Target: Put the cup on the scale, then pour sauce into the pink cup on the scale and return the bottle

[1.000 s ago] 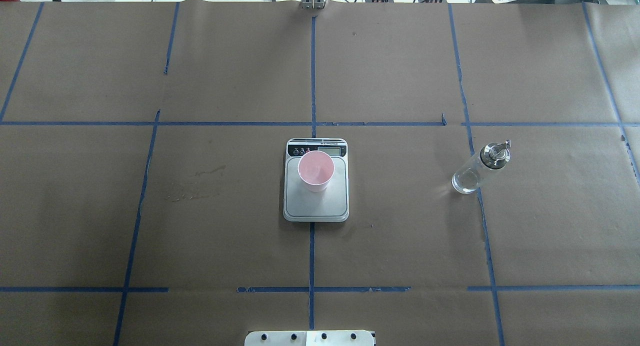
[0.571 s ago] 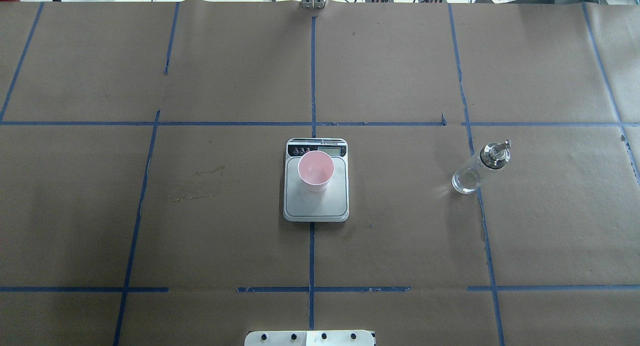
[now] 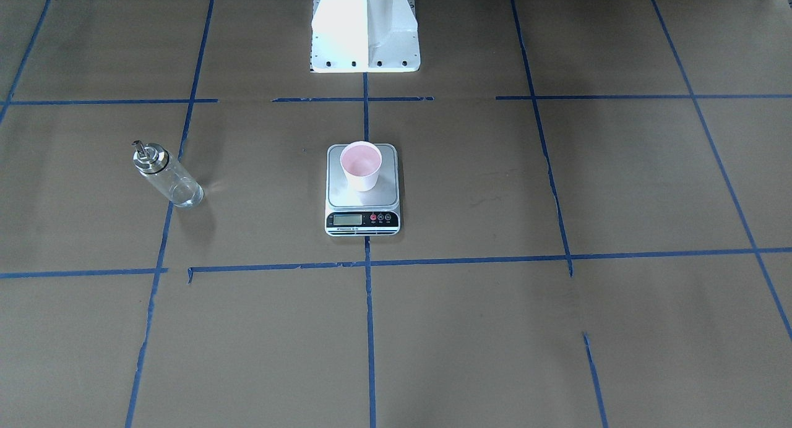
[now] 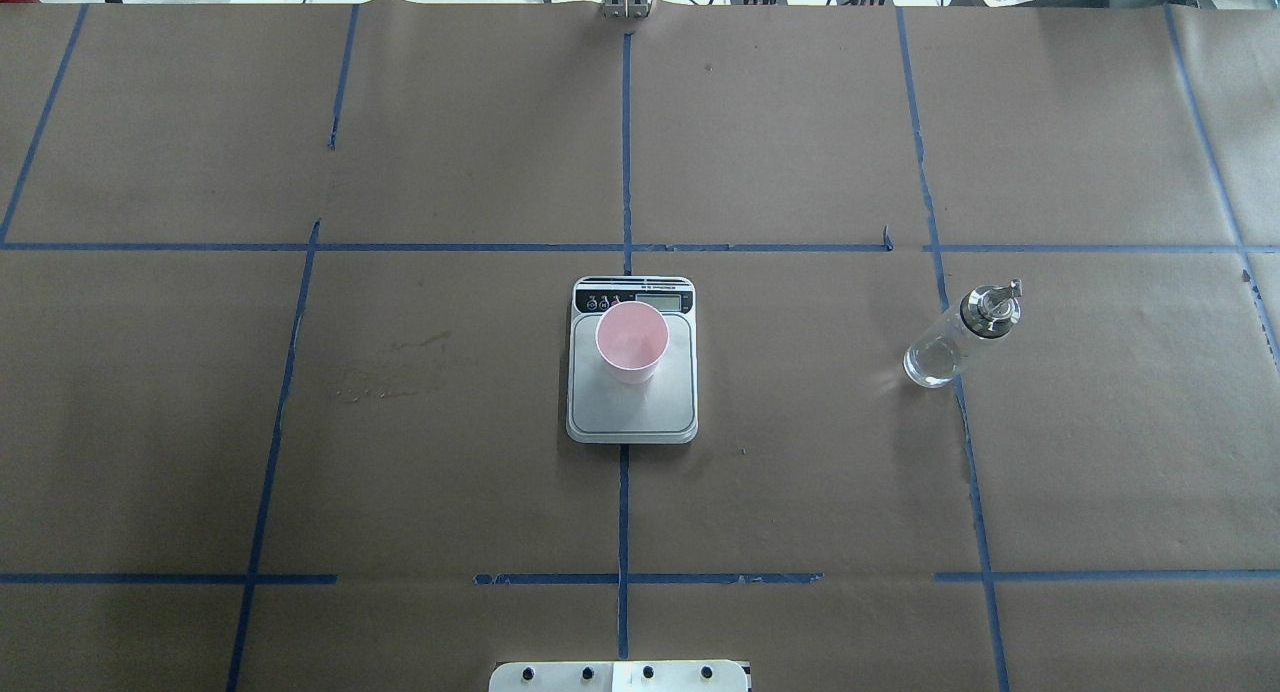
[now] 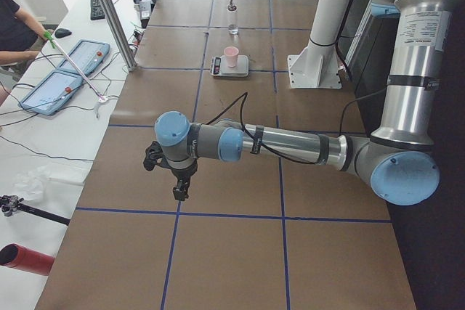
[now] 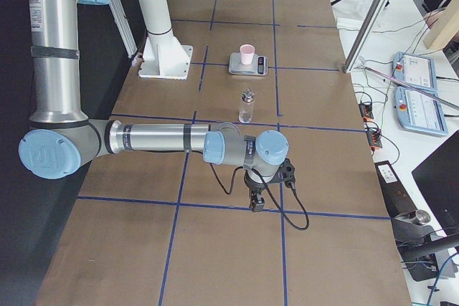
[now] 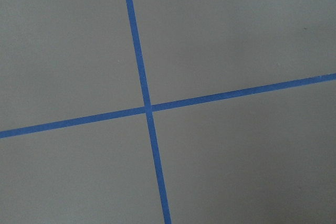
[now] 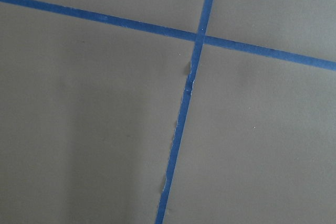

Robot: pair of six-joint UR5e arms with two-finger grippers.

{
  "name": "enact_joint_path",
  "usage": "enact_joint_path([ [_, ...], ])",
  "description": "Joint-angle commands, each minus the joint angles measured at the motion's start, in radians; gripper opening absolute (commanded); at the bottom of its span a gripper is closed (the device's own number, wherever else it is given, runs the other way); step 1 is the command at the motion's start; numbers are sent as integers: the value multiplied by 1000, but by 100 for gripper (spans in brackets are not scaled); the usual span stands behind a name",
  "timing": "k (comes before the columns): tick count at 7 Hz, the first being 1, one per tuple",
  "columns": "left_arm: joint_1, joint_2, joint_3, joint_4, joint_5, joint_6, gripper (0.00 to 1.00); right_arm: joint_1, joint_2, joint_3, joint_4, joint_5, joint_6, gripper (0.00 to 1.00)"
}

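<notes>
The cup (image 4: 631,340), pink inside, stands upright on the scale (image 4: 632,417) at the table's middle, toward the display end of the steel platform. Far off to the right of it the clear glass bottle (image 4: 960,337) with its silver spout stands upright on the brown paper. In the front-facing view the cup (image 3: 361,164) rests on the scale (image 3: 362,221) and the bottle (image 3: 167,177) is at the left. My left gripper (image 5: 179,192) and right gripper (image 6: 256,204) hang over the table's two far ends, well away from all three; I cannot tell whether they are open or shut.
Brown paper with blue tape lines (image 4: 625,152) covers the table. The white robot base (image 3: 365,26) stands behind the scale. A side bench with tablets (image 5: 69,70) and cables, and a person's arm (image 5: 18,30), lies past the table's edge.
</notes>
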Motion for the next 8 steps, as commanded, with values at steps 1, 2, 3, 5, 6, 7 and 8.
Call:
enact_joint_path([
  [1,1,0,8,-1,-1,2,100,-1,3,-16,1,0,1,100],
  [2,-1,2,7,-1,0,1,100,0,1,8,1,3,1,100],
  [3,-1,3,13,0,0,1,100,0,1,27,1,4,1,100],
  [5,1,16,16,-1,0,1,100,0,12,56,1,0,3,100],
  [6,1,16,13,-1,-1,1,100,0,14,56,1,-2,3,100],
  [7,1,17,13,-1,-3,-1,100,0,14,56,1,-3,3,100],
  [8,1,16,10,0,-3,-1,100,0,14,56,1,-3,3,100],
])
